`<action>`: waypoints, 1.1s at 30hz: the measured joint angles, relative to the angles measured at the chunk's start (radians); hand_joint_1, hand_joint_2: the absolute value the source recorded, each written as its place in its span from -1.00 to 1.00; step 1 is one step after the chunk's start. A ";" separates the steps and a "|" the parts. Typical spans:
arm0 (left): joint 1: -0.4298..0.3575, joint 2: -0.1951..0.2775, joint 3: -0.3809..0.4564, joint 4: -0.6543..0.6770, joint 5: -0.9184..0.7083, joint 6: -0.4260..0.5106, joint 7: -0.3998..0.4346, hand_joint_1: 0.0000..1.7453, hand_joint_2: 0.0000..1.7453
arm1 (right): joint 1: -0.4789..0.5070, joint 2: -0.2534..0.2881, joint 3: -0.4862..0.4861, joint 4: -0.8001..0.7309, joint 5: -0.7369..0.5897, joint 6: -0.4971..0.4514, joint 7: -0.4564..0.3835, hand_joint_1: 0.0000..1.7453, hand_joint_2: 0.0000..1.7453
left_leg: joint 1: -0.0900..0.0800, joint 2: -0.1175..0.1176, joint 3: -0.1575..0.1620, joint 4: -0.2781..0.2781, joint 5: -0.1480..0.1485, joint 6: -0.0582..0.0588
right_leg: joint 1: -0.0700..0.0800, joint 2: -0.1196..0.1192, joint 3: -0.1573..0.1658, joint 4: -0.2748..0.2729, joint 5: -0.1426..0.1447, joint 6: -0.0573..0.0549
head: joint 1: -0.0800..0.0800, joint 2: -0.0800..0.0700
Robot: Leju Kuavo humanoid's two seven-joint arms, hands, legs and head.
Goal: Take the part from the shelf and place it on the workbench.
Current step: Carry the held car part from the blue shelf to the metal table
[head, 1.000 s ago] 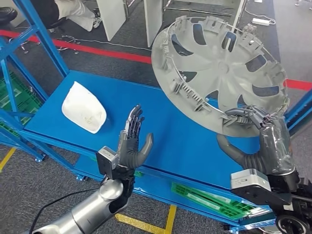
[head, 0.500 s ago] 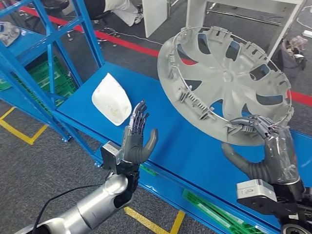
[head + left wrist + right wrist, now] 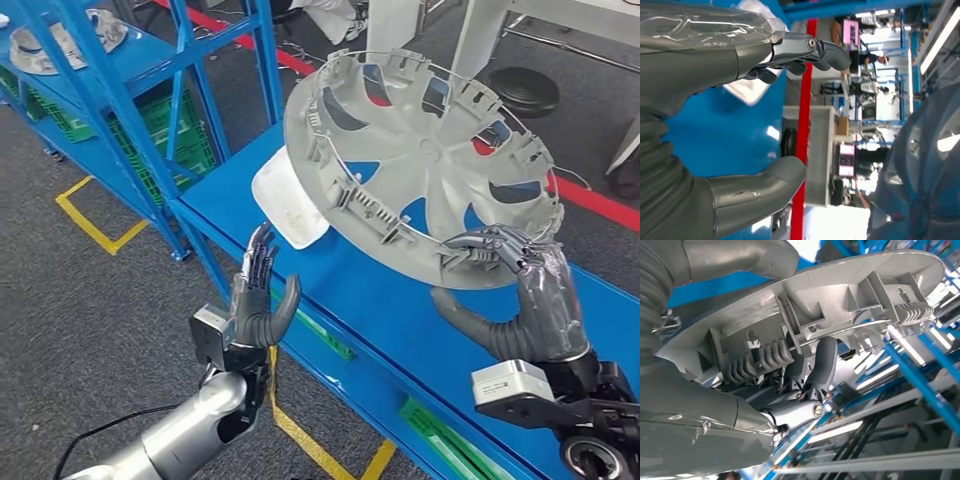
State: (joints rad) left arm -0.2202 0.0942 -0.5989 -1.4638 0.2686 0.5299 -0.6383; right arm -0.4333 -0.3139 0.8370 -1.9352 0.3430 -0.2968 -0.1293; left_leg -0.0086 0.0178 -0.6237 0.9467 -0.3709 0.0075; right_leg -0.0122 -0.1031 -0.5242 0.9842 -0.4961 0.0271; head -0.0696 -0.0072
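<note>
Part: we see the grey wheel cover (image 3: 423, 165) in the upper centre of the head view, held up over the blue shelf (image 3: 377, 290), not resting on it.
Right hand: our right hand (image 3: 528, 300), at lower right of the head view, grips the cover at its near rim, fingers (image 3: 483, 243) hooked over the edge and the thumb below.
Right wrist view: here we see what the head view hides: the fingers (image 3: 821, 365) curl up into the ribbed clips on the rim.
Left hand: our left hand (image 3: 256, 295), left of centre and lower, stands free of everything, fingers straight and thumb spread; it holds nothing.
Left wrist view: the thumb (image 3: 760, 182) and fingers (image 3: 810, 50) lie apart with bare shelf between them.
Tilt: the cover is round, so we name no long axis; its ribbed inner face turns up, its far edge higher than the gripped edge.
White part: a white shell (image 3: 287, 200) lies on the shelf, partly under the cover's left edge.
</note>
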 joint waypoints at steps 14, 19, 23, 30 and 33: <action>0.022 0.012 0.000 -0.024 -0.014 -0.015 0.012 -1.00 1.00 | -0.013 0.008 0.009 0.037 -0.004 0.004 -0.010 1.00 1.00 | 0.017 -0.188 -0.005 0.008 0.002 -0.019 | -0.012 0.164 -0.026 -0.005 0.044 -0.011 | 0.017 0.000; 0.013 0.013 0.000 -0.028 -0.020 -0.027 0.017 -1.00 1.00 | -0.006 0.012 0.007 0.037 0.010 0.000 0.002 1.00 1.00 | 0.013 -0.044 -0.123 0.233 -0.100 -0.041 | -0.010 0.095 -0.007 -0.024 0.047 -0.035 | -0.002 0.000; 0.017 0.012 0.000 -0.028 -0.024 -0.033 0.019 -1.00 1.00 | 0.006 0.012 0.005 0.036 0.017 0.000 0.003 1.00 1.00 | 0.025 -0.009 -0.126 0.218 -0.054 -0.048 | -0.008 0.040 0.001 -0.024 0.036 -0.032 | -0.006 0.000; 0.011 0.003 0.000 -0.030 -0.031 -0.053 0.020 -1.00 1.00 | 0.019 0.012 -0.001 0.027 0.028 0.005 0.013 1.00 1.00 | 0.011 0.027 -0.013 0.004 0.012 -0.012 | 0.000 -0.014 0.025 -0.023 0.002 0.004 | 0.001 0.000; 0.004 -0.003 0.000 -0.031 -0.034 -0.060 0.020 -1.00 1.00 | 0.022 0.012 -0.006 0.022 0.030 0.006 0.019 1.00 1.00 | 0.016 -0.010 -0.001 -0.003 0.011 0.006 | -0.006 0.067 -0.035 0.120 -0.076 0.008 | 0.012 0.000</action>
State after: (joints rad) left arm -0.2159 0.0912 -0.5985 -1.4947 0.2347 0.4698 -0.6181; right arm -0.4110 -0.3017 0.8308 -1.9129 0.3731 -0.2910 -0.1103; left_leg 0.0075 0.0075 -0.6250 0.9440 -0.3602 0.0137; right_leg -0.0184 -0.0357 -0.5594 1.1039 -0.5726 0.0354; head -0.0580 -0.0072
